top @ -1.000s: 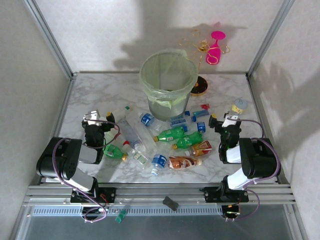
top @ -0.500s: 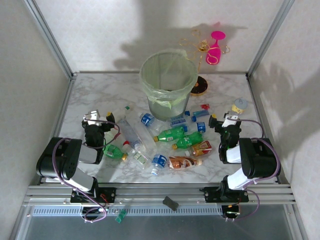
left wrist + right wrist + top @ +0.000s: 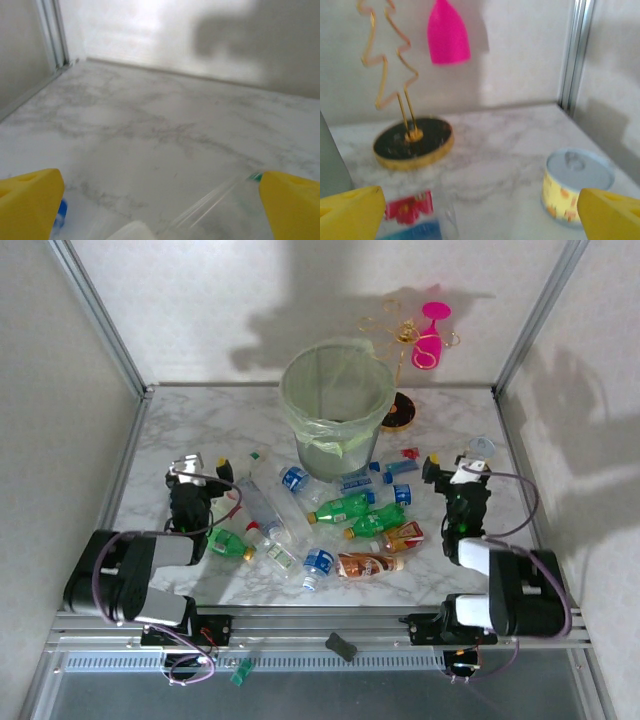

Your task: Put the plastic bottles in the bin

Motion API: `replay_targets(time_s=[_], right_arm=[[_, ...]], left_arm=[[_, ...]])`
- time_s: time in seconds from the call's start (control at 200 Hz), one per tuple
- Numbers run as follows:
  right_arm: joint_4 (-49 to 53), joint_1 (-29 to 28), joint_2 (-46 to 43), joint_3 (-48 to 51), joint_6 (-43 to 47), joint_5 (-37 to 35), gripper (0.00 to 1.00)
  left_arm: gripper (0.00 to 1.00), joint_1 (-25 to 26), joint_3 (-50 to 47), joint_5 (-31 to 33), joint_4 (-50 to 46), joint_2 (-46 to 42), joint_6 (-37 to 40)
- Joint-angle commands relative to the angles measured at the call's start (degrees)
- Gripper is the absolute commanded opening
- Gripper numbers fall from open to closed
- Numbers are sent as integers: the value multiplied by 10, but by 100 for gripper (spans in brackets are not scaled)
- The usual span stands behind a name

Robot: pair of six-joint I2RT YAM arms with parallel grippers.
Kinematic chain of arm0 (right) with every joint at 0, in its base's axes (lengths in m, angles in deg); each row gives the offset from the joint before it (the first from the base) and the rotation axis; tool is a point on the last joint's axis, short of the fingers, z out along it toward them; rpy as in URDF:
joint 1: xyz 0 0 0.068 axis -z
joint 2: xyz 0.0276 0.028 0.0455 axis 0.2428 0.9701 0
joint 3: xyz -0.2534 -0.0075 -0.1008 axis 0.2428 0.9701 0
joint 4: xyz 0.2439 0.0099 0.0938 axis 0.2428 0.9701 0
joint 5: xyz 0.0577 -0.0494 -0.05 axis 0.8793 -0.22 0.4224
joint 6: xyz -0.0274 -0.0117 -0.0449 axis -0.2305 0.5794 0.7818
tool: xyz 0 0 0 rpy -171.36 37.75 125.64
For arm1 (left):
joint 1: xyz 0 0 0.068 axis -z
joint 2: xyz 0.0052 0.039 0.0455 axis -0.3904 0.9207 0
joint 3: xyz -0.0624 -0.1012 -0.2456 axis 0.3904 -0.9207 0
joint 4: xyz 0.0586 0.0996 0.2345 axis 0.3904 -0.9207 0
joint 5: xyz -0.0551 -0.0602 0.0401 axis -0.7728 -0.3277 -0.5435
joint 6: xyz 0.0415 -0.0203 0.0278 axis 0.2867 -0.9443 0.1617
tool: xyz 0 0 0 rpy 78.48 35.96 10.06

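**Overhead and wrist views of two arms at a marble worktop (image 3: pixel 170 430).**

The left fingers (image 3: pixel 31 200) are spread wide, and nothing is gripped between them. Bare worktop is seen ahead of them up to the rear wall. A clear bottle with a green cap (image 3: pixel 225 197) lies just inside the right-hand fingertip, with its cap end pointed away from the fingers.

The right fingers (image 3: pixel 350 212) are likewise spread wide, and nothing is gripped. Ahead of them and to the left, a gold wire stand (image 3: pixel 413 142) is set on its round dark base. A pink wine glass (image 3: pixel 448 35) is seen above that base. A short yellow-labelled can (image 3: pixel 576 187) stands just ahead of the right-hand fingertip. A bottle with a red and blue label (image 3: pixel 412 215), blurred, lies close inside the left-hand fingertip.

The plastic bottles (image 3: pixel 342 507) are scattered on the worktop in the space between the two pairs of fingers. A green bottle with a yellow cap (image 3: pixel 228 543) lies behind the left fingers, beside the wrist. A brown-orange labelled bottle (image 3: pixel 368 564) lies well back from both pairs of fingers, toward the arm bases. The bin (image 3: pixel 345 435), pale green with a bag liner, stands upright ahead of the fingers and about midway between them, just beyond the scattered bottles.
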Motion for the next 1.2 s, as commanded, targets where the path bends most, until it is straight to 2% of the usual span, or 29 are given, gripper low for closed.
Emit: replay_targets(time_s=[0.0, 0.09, 0.205, 0.335, 0.385, 0.441, 0.481, 0.526, 0.551, 0.596, 0.646, 0.726, 0.796, 0.851, 0.936, 1.011, 1.106, 1.192], right_arm=[[58, -20, -75, -19, -8, -8, 99], [110, -49, -162, -37, -1, 27, 99], [195, -106, -283, -63, 11, 45, 99], [318, -152, -430, -108, -53, 65, 99], [368, -159, -480, -132, -127, 49, 99], [473, -158, -505, -182, -227, -4, 99], [587, -158, -510, -234, -311, -42, 99], [758, -158, -501, -308, -422, -78, 99], [802, -158, -494, -337, -417, -60, 99], [822, -158, -476, -370, -352, 13, 99], [858, -158, -454, -391, -342, 66, 99], [919, -158, -415, -414, -314, 122, 99], [977, -158, -392, -423, -307, 93, 99], [1000, -158, -391, -413, -302, 71, 99], [1004, -158, -408, -384, -282, 90, 98], [1019, -158, -413, -369, -289, 88, 95], [1039, -158, -411, -350, -323, 53, 96], [1056, -158, -408, -342, -359, 9, 97]], left_arm=[[99, 34, 23, 39, -49, -79, 47], [99, 59, 36, 24, -72, -145, 37], [99, 131, 59, -19, -145, -257, 11], [99, 243, 137, -14, -362, -387, -45], [99, 280, 186, 14, -481, -423, -69], [99, 292, 247, 47, -612, -446, -116], [99, 291, 294, 72, -709, -451, -162], [99, 291, 337, 76, -801, -449, -178], [99, 291, 348, 74, -832, -449, -192], [99, 291, 346, 56, -863, -452, -216], [99, 291, 323, 32, -870, -459, -241], [99, 290, 300, 41, -908, -467, -311], [99, 289, 298, 30, -937, -455, -338], [100, 289, 305, 59, -976, -431, -384], [100, 287, 326, 132, -1056, -398, -502], [100, 286, 341, 159, -1122, -385, -616], [100, 278, 324, 123, -1172, -395, -752], [100, 272, 293, 88, -1170, -411, -825]])
